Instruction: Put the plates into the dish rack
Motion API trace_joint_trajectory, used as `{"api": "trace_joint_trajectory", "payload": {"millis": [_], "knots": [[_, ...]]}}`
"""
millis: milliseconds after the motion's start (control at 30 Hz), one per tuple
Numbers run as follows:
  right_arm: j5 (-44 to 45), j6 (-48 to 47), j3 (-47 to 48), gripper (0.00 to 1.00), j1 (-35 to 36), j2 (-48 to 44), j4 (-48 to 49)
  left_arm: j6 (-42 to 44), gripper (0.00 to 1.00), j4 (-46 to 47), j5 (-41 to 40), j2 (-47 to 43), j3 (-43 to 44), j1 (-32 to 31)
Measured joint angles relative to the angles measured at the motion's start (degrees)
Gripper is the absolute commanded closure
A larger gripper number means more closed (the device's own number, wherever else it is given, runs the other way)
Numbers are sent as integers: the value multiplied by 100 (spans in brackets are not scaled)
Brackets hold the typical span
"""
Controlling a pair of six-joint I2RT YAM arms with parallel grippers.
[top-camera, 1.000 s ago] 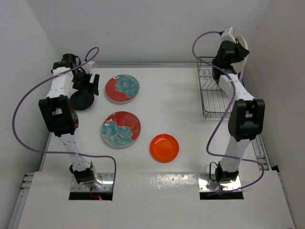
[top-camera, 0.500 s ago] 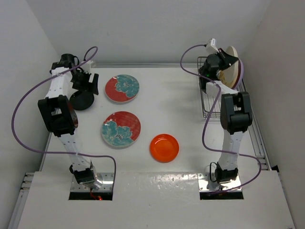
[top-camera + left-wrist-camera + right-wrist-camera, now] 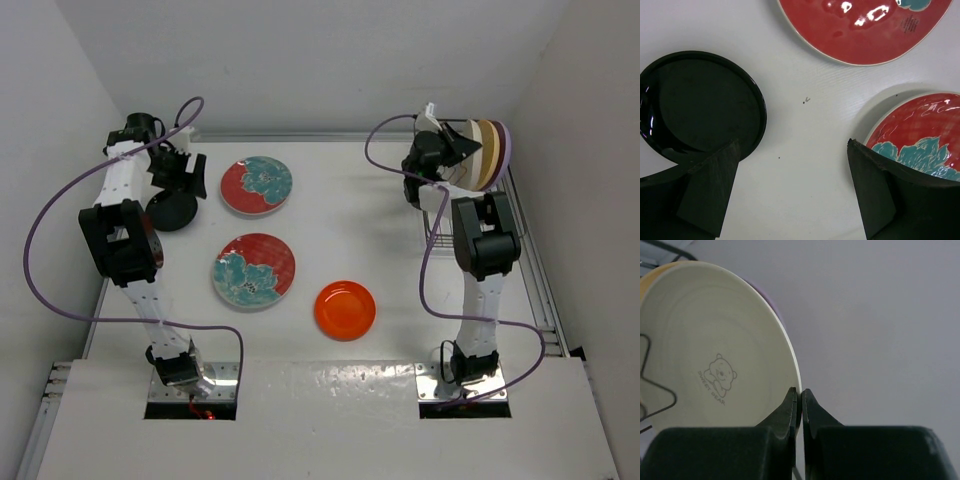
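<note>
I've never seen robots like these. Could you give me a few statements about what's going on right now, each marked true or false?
1. Four plates lie flat on the table: a black plate, an orange plate and two red flowered plates. True.
2. The rack has no plates in it. False: plates stand on edge in it, with a cream plate in front.
3. The left gripper hangs open near the black plate. True.
4. The right gripper is wide open. False: it is shut, at the cream plate's rim.
</note>
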Motion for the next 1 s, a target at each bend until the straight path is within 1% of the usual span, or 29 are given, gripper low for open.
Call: {"api": "trace_joint_trajectory", "payload": {"millis": [33,133,167,267,333,467,567,600,667,700,733,800,867,1000], "knots": [[7,157,-2,96,20,2,-160,0,8,0,-2,0,0,0],[9,719,7,83,24,2,-730,0,8,2,-28,0,0,2],[4,887,11,77,15,2,-951,0,8,2,-44,0,0,7],[-17,1434,129,77,-15,2,-1690,-2,7,2,-66,0,0,28],[-35,1631,166,75,-24,2,-1908,-2,7,4,-68,0,0,63],[-42,1886,190,68,-37,0,-2260,-2,7,2,-72,0,0,146],[-46,1980,208,52,-33,-44,-2459,-2,7,11,-105,0,0,203],[-57,2011,216,39,-24,-79,-2538,-2,6,20,-114,0,0,229],[-114,2070,247,26,22,-229,-2745,-28,6,50,-122,0,0,299],[-160,2109,271,16,52,-361,-2900,-83,6,83,-125,2,0,354],[-195,2212,306,12,85,-474,-3045,-133,6,116,-138,11,0,404],[-350,2450,463,7,210,-793,-3526,-258,6,186,-221,70,22,544],[-647,2933,758,4,343,-1113,-4177,-420,6,262,-330,201,79,699],[-1620,4074,1322,3,577,-1799,-5619,-831,6,680,-568,553,87,1043]]}}
